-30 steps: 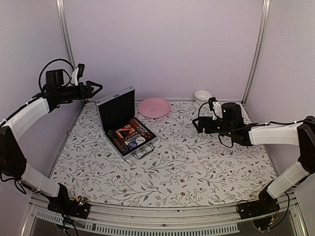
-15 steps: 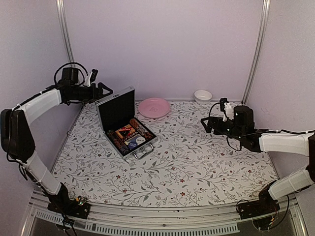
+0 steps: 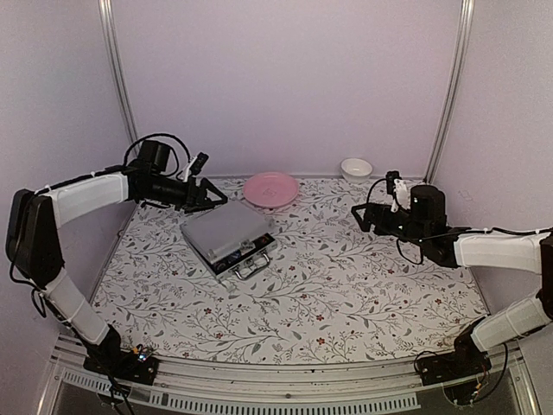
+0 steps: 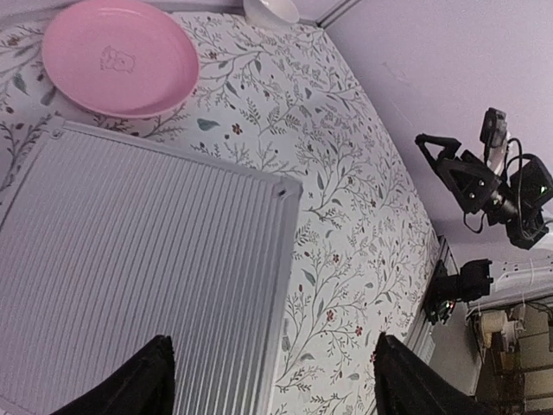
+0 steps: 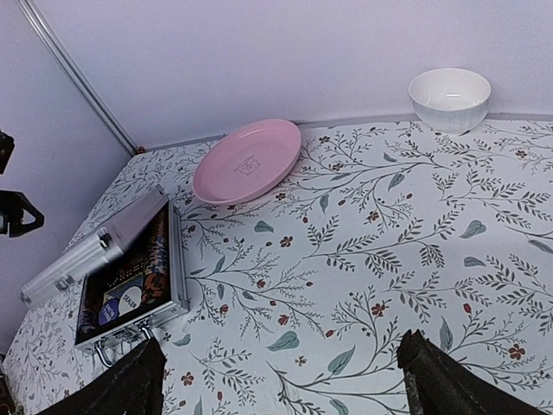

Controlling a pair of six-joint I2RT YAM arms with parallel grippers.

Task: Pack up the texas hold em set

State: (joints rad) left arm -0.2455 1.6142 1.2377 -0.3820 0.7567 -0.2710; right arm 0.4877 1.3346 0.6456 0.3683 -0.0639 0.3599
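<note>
We are holding our left gripper, jaws wide and empty, right over the nearly shut lid of the silver aluminium case, the right gripper standing well apart.

Case lid hides most contents, too small to identify. Bowl cut by top edge.

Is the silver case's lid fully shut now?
No, in the right wrist view the lid stands tilted up off the case, leaving chips and cards exposed inside.
</note>
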